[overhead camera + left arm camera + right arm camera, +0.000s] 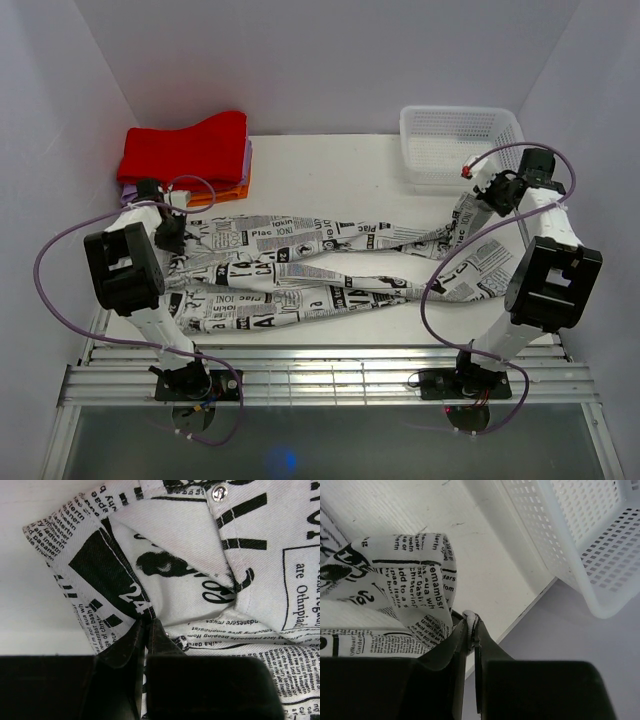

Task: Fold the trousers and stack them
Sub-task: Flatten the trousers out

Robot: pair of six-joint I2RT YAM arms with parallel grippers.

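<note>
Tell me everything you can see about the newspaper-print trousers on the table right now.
The trousers are soft white woven fabric printed with black newspaper text and pictures, with a metal stud near the waist. They lie unfolded, stretched left to right across the white table, legs bunched and twisted into long strips. The left jaws are shut on the waist end, the right jaws on a leg hem by the table's right edge.

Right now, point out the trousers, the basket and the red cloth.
trousers (300,275): top view, mid-leg fabric.
basket (450,145): top view, bare mesh floor.
red cloth (190,150): top view, upper face.
</note>
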